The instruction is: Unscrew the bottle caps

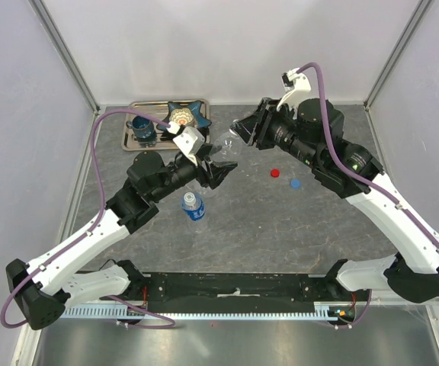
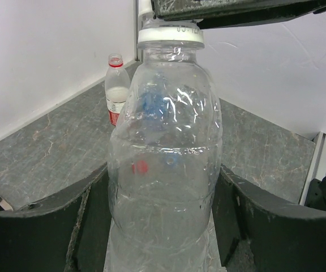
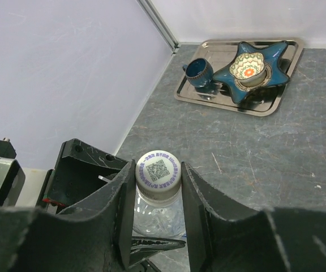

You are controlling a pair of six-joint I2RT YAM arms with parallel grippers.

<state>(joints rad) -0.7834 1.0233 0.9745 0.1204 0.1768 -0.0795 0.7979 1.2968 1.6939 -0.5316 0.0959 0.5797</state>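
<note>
Right gripper [image 3: 156,182] pinching white cap [image 3: 158,169] atop clear bottle [image 2: 166,124]; left gripper [image 2: 162,226] clamped round bottle's body. Red cap [image 1: 275,172], blue cap [image 1: 294,183] lie loose near bottle: two apparently done. White cap still on; blue-labelled bottle [image 1: 193,206] nearby probably remains.

My left gripper [image 1: 219,169] clamps the clear bottle [image 2: 163,170] and my right gripper [image 1: 244,130] pinches its white cap [image 3: 158,169], so both arms bar the far middle. A blue-labelled bottle [image 1: 193,206] stands beside my left forearm. The tray [image 1: 152,108] fills the far left corner. A red cap [image 1: 275,172] and blue cap [image 1: 295,183] lie near my right arm. The near middle table [image 1: 265,236] is open.
</note>
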